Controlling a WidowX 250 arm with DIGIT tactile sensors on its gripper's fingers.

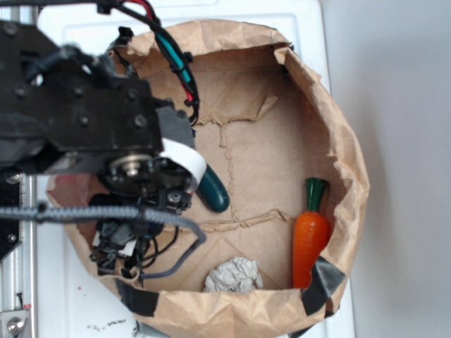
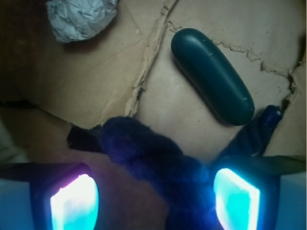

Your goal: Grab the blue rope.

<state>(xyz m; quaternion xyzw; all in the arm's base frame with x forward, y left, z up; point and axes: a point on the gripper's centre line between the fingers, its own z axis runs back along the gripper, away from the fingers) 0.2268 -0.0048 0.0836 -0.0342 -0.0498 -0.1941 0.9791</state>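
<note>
My pincer (image 2: 156, 196) open, pads either side of blue rope (image 2: 158, 163), nothing gripped yet. Rope lies just below cucumber (image 2: 211, 74), capped end beside its tip. I judge risk: thick twist bulges, pads may slip off or pinch paper.

Arm (image 1: 77, 105) is black, blocky, with round screw heads across the housing. Red, teal and black cables (image 1: 176, 63) loop off the top; a grey braided cable (image 1: 91, 213) crosses below. Gripper (image 2: 156, 201) pads (image 2: 74, 203) glow cyan.
</note>
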